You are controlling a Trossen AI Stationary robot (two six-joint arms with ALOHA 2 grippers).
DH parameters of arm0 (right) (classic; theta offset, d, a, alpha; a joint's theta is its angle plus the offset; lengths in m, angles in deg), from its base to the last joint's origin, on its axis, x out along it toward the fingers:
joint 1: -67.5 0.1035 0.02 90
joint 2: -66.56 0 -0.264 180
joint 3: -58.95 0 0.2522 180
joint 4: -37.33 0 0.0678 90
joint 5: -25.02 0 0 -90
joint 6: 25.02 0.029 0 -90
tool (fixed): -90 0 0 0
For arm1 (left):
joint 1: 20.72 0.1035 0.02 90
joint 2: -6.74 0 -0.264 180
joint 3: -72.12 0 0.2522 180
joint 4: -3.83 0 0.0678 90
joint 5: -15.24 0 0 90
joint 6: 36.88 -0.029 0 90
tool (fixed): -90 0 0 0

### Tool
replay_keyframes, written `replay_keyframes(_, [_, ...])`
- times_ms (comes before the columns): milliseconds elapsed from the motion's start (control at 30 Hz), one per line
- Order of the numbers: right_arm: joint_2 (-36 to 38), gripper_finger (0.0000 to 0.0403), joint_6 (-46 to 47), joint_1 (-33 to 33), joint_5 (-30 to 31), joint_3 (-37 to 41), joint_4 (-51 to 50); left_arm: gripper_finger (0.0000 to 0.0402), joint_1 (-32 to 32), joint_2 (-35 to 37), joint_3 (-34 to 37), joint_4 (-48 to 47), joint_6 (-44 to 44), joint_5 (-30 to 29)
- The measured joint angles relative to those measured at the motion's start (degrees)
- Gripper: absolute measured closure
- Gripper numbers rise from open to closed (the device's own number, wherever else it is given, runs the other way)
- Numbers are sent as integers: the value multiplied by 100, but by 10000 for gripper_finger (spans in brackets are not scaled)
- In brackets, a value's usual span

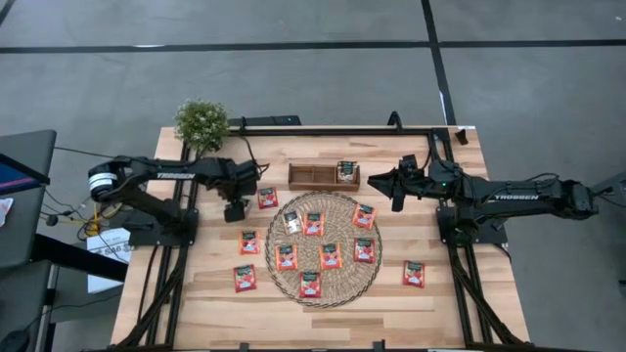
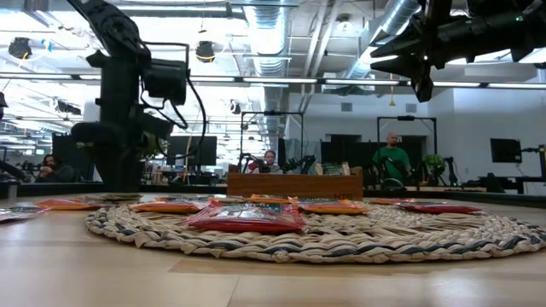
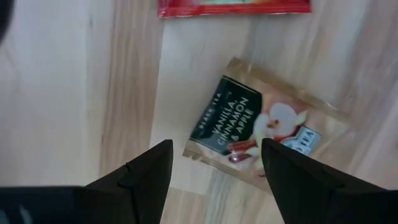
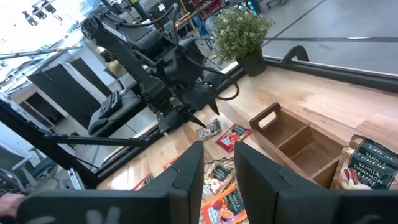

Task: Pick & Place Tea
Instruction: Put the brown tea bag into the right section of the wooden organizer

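From above, the left gripper (image 1: pixel 236 209) hangs left of centre over a tea packet on the bare wooden table (image 1: pixel 205 303), its fingers spread wide, which reads as lining up for a pick. The right gripper (image 1: pixel 381 180) sits upper right of centre, near the wooden tray (image 1: pixel 311 177); its fingers are close together and nothing shows between them. Most of the tea packets (image 1: pixel 331 256) lie flat on the round straw mat (image 1: pixel 293 288) in the middle, with a few out on the boards either side. At least two pale packets (image 1: pixel 346 171) already stand in the tray's right end, so I'd guess the rest are headed there. A small potted plant (image 1: pixel 201 122) marks the upper left corner.

At table height, the packets (image 2: pixel 247 215) lie flat on the mat, the tray (image 2: pixel 294 184) behind them. Beyond is an open workshop with monitors, ceiling ducts and people at desks.

The left wrist camera looks down on a beige packet (image 3: pixel 261 127) lying tilted on pale boards, framed between the open fingers (image 3: pixel 140 177); a red packet (image 3: pixel 233 6) shows at the top edge.

The right wrist camera sees the tray's empty compartments (image 4: pixel 292 140) at right, beige packets (image 4: pixel 367 163) at the far right edge, and the left arm (image 4: pixel 168 68) bent over the table at upper left.
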Motion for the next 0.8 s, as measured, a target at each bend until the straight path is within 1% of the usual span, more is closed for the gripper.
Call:
replay_keyframes(233, [0,321,89,0,4,0,-2,163,80,-29,-155,-9,-29,132])
replay_keyframes(400, [0,321,89,0,46,0,-3,164,81,-69,-254,221,-557,122])
replay_keyframes(567, [0,321,91,0,44,-2,-4,185,82,-362,-251,113,-704,134])
replay_keyframes(800, [0,321,91,0,41,-2,-4,206,80,-847,-282,408,-751,219])
